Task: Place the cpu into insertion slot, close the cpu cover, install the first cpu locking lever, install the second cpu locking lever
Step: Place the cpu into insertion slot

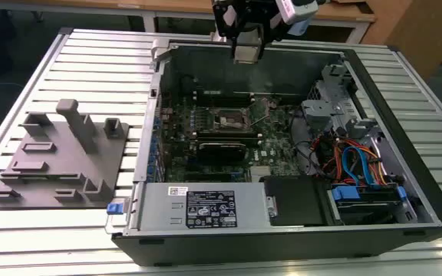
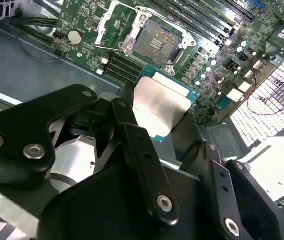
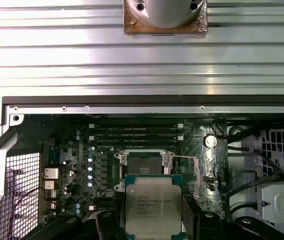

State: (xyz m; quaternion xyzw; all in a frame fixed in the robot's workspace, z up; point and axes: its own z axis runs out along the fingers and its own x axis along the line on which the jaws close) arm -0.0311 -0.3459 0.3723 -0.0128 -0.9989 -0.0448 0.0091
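My gripper [image 1: 248, 53] hangs above the back edge of the open computer case [image 1: 428, 201], shut on the cpu. The cpu [image 2: 158, 106] [image 3: 151, 201] is a flat square chip with a silvery top and a green rim, pinched by its edges between the black fingers [image 2: 131, 135]. The insertion slot [image 1: 229, 119] [image 2: 157, 42] [image 3: 143, 162] lies bare on the green motherboard, below and a little ahead of the chip. The cpu cover [image 2: 104, 30] appears as a thin silvery frame raised at one side of the slot.
Long black memory slots [image 3: 136, 131] run beside the socket. A grey labelled power supply box [image 1: 205, 207] sits at the case front, and a drive cage with orange and blue cables [image 1: 359, 167] on the exterior view's right. A grey fixture plate [image 1: 60, 167] lies on the ribbed table at the left.
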